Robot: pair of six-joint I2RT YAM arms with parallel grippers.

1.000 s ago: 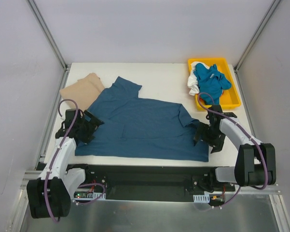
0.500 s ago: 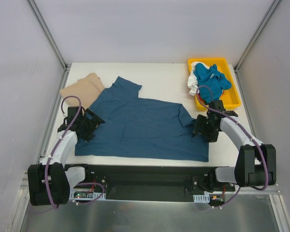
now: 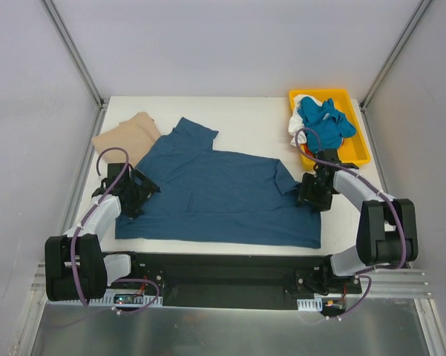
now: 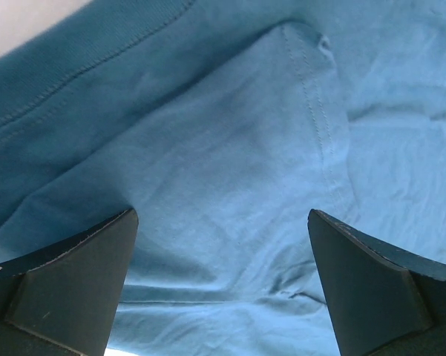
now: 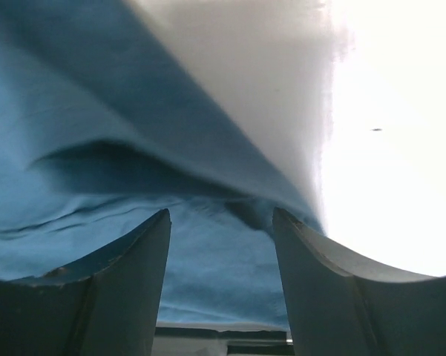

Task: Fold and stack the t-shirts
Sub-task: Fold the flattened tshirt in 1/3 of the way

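Note:
A large dark teal t-shirt (image 3: 223, 196) lies spread flat across the table. My left gripper (image 3: 145, 191) hovers over its left sleeve, jaws wide open with only cloth (image 4: 230, 163) beneath them. At the hem end, my right gripper (image 3: 309, 191) has its fingers partly closed in, a fold of the teal cloth (image 5: 96, 200) lying between them with a gap still showing on both sides. A tan t-shirt (image 3: 126, 137) lies folded at the back left, partly under the teal shirt's shoulder. A brighter blue t-shirt (image 3: 323, 122) and a white one (image 3: 297, 133) sit bunched in the tray.
The yellow plastic tray (image 3: 356, 152) stands at the back right, just behind my right arm. Bare white table (image 3: 260, 126) shows behind the teal shirt. Metal frame posts rise at both back corners.
My right gripper has moved back and left onto the shirt's hem end and its fingers have narrowed around the cloth. My left gripper has shifted slightly and stays open.

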